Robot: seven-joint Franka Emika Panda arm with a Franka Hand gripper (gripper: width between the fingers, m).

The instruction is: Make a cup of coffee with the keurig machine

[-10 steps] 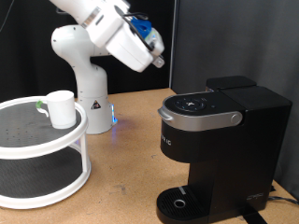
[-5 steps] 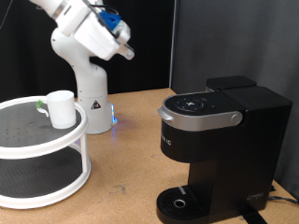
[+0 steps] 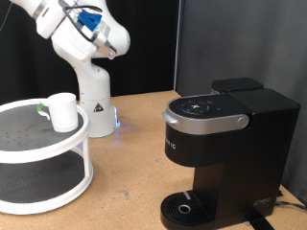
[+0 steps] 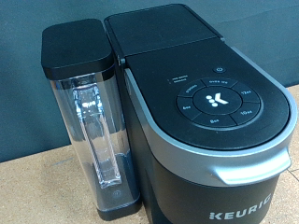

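Arm [image 3: 82,43] raised high, claw unseen in the wrist view.

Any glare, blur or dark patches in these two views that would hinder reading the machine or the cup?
Exterior view: the arm near the top left is slightly motion-blurred; the cup on the white rack is evenly lit; the keurig machine reads dark against the grey curtain, with a sheen on its silver rim. Wrist view: sharp, with window-like reflections on the clear water tank; button labels stay legible. The gripper is not visible in the wrist view.
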